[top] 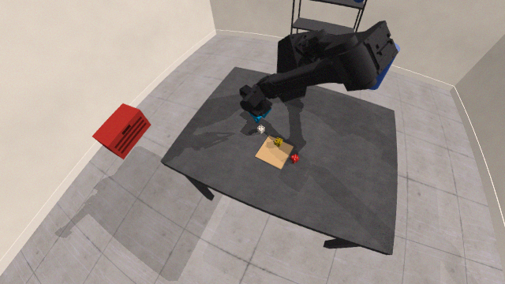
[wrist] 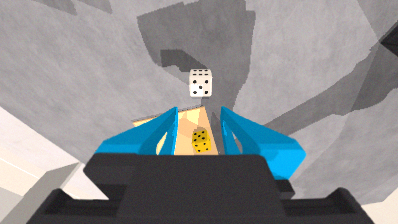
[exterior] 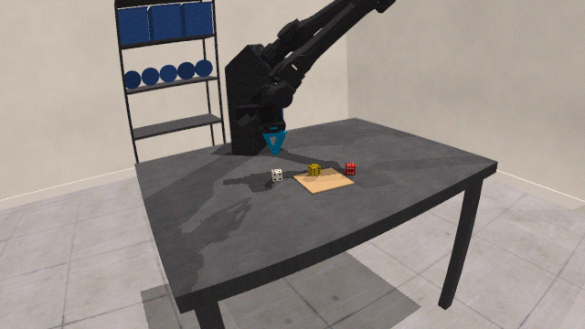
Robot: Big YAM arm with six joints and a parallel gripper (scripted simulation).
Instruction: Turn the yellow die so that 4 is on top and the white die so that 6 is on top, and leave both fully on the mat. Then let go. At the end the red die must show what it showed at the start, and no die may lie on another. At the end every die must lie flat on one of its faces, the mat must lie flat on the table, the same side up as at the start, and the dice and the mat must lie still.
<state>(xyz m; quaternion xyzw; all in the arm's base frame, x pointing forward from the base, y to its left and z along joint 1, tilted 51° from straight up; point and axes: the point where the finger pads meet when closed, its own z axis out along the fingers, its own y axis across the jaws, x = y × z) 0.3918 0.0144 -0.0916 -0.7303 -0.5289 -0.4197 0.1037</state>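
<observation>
3 dice, yellow (top: 278, 141) (exterior: 313, 170) (wrist: 201, 141) on mat (top: 272, 155) (exterior: 324, 184) (wrist: 187, 120), white (top: 260, 128) (exterior: 277, 175) (wrist: 200, 83) & red (top: 294, 158) (exterior: 350, 168) off

— What stands behind the dark counter (top: 347, 158) (exterior: 219, 228)?
— A black shelf unit (top: 293, 17) (exterior: 124, 105) (blue bins (exterior: 165, 22) up top, neatly rowed).
— And the walls (top: 99, 39) (exterior: 292, 27)?
— Plain cream, above grey floor tiles (top: 221, 244) (exterior: 69, 256).

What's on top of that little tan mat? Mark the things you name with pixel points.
The yellow die (top: 278, 141) (exterior: 313, 170) (wrist: 201, 141) sits on the mat (top: 272, 155) (exterior: 322, 184) (wrist: 187, 125), near one edge. The patch directly beneath the die is covered, so I can't see what is there.
</observation>
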